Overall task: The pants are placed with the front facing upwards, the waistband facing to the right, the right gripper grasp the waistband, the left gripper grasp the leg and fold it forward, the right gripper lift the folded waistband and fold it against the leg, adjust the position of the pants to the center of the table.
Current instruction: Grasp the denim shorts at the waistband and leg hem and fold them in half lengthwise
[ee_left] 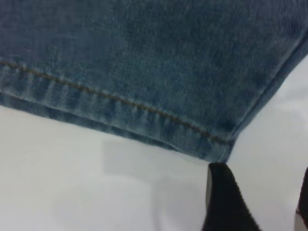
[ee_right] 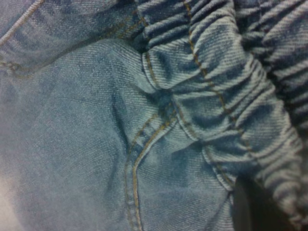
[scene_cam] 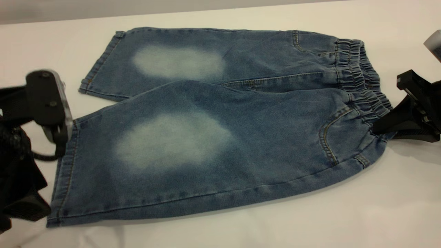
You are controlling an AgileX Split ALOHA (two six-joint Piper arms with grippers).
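Observation:
The blue denim pants point(scene_cam: 213, 137) lie flat, front up, on the white table point(scene_cam: 344, 213), with both faded leg patches showing. The gathered waistband point(scene_cam: 361, 82) is at the right. My right gripper point(scene_cam: 379, 129) sits at the waistband's near corner, shut on it, and the denim is drawn toward it. In the right wrist view the waistband point(ee_right: 226, 96) crosses the upper right of the frame, and one dark finger point(ee_right: 246, 209) shows beside the puckered band. My left gripper point(scene_cam: 63, 137) hovers at the near leg's hem point(scene_cam: 67, 165). It stands open point(ee_left: 264, 207), just off the hem corner point(ee_left: 216, 144), with bare table between its fingers.
The far leg point(scene_cam: 172, 62) lies flat toward the back of the table. White tabletop surrounds the pants on all sides, widest in front point(scene_cam: 241, 227). A pale object point(scene_cam: 434, 43) pokes in at the right edge.

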